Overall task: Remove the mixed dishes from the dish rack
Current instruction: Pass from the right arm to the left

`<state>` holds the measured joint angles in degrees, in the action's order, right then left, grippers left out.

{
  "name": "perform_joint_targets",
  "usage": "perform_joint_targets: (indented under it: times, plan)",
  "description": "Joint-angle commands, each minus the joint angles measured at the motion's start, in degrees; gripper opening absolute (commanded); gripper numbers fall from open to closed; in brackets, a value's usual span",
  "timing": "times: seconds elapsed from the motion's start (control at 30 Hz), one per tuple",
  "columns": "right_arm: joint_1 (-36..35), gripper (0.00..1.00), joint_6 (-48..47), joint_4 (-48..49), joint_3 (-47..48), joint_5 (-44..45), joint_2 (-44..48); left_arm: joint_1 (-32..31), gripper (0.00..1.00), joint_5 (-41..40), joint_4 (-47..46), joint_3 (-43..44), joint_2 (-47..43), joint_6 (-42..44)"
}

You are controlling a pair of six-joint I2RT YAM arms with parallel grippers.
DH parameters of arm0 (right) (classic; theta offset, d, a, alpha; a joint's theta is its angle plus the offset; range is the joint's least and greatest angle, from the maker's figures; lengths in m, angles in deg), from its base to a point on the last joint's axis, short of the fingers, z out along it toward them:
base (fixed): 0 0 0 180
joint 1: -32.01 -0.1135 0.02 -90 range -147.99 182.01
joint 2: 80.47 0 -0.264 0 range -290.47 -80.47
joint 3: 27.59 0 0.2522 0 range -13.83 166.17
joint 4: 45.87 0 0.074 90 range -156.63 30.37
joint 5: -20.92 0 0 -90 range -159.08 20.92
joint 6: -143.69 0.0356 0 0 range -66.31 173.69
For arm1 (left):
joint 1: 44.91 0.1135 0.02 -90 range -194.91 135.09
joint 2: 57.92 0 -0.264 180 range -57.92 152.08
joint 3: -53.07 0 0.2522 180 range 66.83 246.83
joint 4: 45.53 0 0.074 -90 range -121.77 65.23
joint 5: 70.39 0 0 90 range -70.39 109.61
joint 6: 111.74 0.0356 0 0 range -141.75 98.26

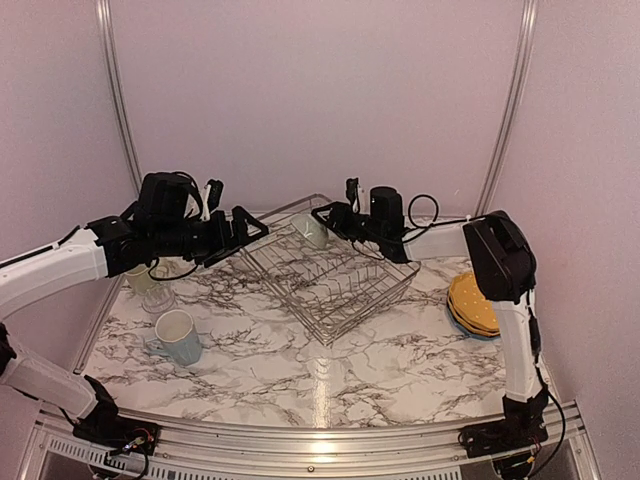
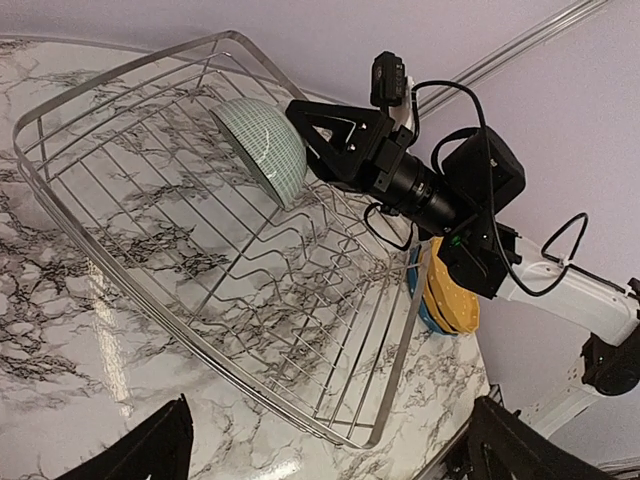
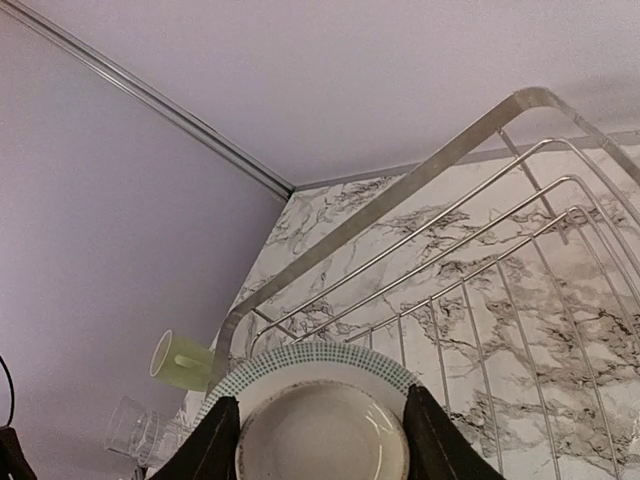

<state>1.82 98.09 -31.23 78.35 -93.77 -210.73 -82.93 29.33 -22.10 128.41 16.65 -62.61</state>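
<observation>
At dish rack (image 1: 335, 290): right end effector (image 3: 321, 396) grips pale green bowl (image 3: 320, 440); left end effector (image 1: 248, 228) open.

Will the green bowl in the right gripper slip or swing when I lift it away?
Likely rigid and fairly light: the pale green bowl sits on edge in the right gripper without sagging. Its smooth curved wall looks slippery, so it may pivot between the fingers. Possibly breakable; keep it clear of the dish rack wires.

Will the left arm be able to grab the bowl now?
Probably yes: the right gripper clamps the bowl at the rack's far corner, and the open left gripper hovers near.
</observation>
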Motion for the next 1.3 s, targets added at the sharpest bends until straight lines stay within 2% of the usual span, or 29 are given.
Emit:
perform_joint_targets:
  times: [0.0, 0.33, 0.6, 0.77, 0.87, 1.27]
  plan:
    - [1.39, 0.24, 11.22, 15.3, -3.1, -6.19, 4.11, -0.21, 0.98, 4.25, -7.07, 0.05, 1.77, -5.0]
    - [0.47, 0.24, 16.12, 24.41, -13.38, -7.19, 9.91, 0.51, 0.97, 12.53, -26.35, 3.44, 14.5, -20.87]
    - [-2.12, 0.24, 15.66, 26.93, -18.32, -7.07, 14.12, 1.46, 0.92, 19.96, -52.8, 3.57, 26.93, -38.55]
    - [-3.6, 0.24, 15.46, 27.32, -19.24, -7.17, 14.31, 1.46, 0.85, 19.09, -62.92, 1.1, 29.25, -43.65]
    - [-4.3, 0.24, 15.75, 27.95, -19.4, -7.43, 14.02, 1.46, 0.81, 17.89, -63.82, -0.34, 28.77, -43.04]
    - [-5.99, 0.24, 15.71, 28.85, -20.94, -6.92, 14.77, 1.46, 0.51, 13.11, -63.4, -4.89, 26.43, -44.17]
